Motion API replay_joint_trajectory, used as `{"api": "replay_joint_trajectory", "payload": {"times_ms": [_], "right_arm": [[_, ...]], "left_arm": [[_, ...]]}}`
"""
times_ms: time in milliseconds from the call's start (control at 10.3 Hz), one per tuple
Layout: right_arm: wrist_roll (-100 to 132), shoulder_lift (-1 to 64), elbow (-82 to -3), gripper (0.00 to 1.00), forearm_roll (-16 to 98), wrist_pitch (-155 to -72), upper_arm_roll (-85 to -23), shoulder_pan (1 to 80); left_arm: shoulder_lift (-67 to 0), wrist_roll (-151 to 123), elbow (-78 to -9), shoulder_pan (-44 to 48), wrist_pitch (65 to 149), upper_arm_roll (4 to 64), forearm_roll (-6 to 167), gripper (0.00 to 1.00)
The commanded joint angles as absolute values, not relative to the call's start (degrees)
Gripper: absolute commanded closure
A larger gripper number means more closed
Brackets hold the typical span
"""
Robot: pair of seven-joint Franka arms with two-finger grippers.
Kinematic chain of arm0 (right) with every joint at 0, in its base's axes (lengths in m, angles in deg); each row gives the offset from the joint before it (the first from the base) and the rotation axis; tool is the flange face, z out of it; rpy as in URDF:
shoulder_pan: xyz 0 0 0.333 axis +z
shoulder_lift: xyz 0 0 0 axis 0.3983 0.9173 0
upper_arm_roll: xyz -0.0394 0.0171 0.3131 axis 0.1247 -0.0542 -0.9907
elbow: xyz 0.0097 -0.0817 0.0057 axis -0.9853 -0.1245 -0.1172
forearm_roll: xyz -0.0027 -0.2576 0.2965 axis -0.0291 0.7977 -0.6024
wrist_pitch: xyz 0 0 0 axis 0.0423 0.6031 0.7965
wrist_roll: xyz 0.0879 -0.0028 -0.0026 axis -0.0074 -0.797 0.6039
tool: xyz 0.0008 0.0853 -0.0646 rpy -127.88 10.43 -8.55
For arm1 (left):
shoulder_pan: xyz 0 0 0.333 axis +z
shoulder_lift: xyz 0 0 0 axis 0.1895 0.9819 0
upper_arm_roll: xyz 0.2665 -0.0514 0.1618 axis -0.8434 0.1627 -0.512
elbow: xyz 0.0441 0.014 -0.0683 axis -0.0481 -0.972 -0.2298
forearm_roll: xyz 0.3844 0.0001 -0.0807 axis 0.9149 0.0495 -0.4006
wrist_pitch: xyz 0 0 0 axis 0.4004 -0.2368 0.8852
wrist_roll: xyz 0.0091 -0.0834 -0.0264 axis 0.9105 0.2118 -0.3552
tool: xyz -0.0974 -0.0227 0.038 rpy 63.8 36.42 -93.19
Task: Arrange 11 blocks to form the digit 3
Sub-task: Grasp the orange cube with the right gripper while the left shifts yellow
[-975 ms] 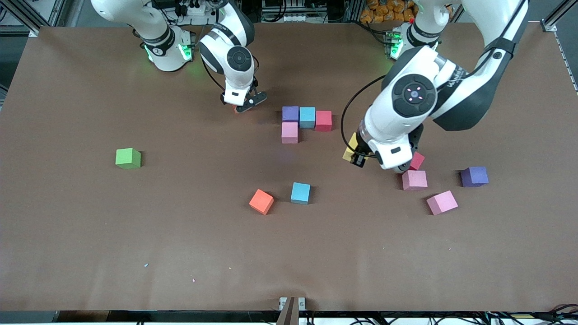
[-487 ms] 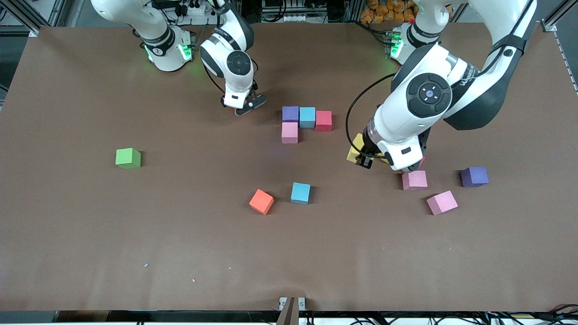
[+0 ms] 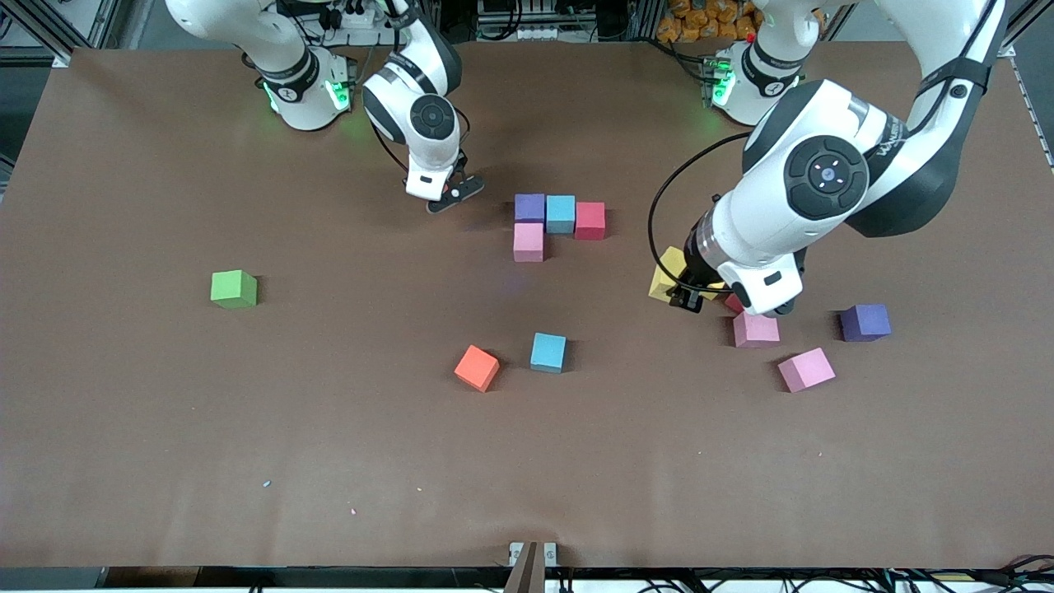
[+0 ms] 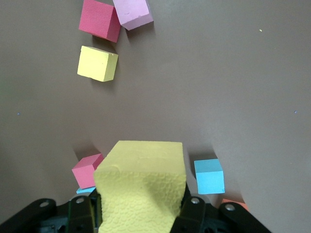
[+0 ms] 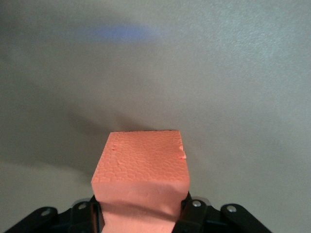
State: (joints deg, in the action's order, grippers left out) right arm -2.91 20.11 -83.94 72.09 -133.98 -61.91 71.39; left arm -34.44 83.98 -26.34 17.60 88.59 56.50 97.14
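My left gripper is shut on a yellow block, held up over the table near a red block and a pink block. A second yellow block lies beside them. My right gripper is low at the table and shut on an orange block. Purple, light blue and red blocks form a row, with a pink block touching the purple one. Loose orange and light blue blocks lie nearer the front camera.
A green cube sits alone toward the right arm's end. Another pink block and a dark purple block lie toward the left arm's end. The brown table stretches wide nearer the front camera.
My right gripper has shut on the orange block. The left arm has carried the yellow block a little toward the left arm's end of the table.
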Motion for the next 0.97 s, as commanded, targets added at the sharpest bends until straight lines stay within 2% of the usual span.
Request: {"api": "replay_joint_trajectory", "payload": {"times_ms": [0, 487, 877], "right_arm": [[-2.9, 19.3, -82.3, 1.0, 72.0, -133.7, -62.3, 69.2], [-9.0, 19.8, -70.2, 1.0, 71.8, -124.7, -62.1, 67.9], [-17.3, 26.7, -54.3, 1.0, 71.8, -116.1, -62.0, 66.8]], "left_arm": [[-37.1, 83.6, -28.5, 19.8, 88.1, 57.3, 95.1, 1.0], [-37.7, 79.7, -31.1, 30.5, 88.1, 66.8, 95.1, 1.0], [-37.7, 79.6, -31.5, 30.6, 88.1, 67.0, 95.1, 1.0]]}}
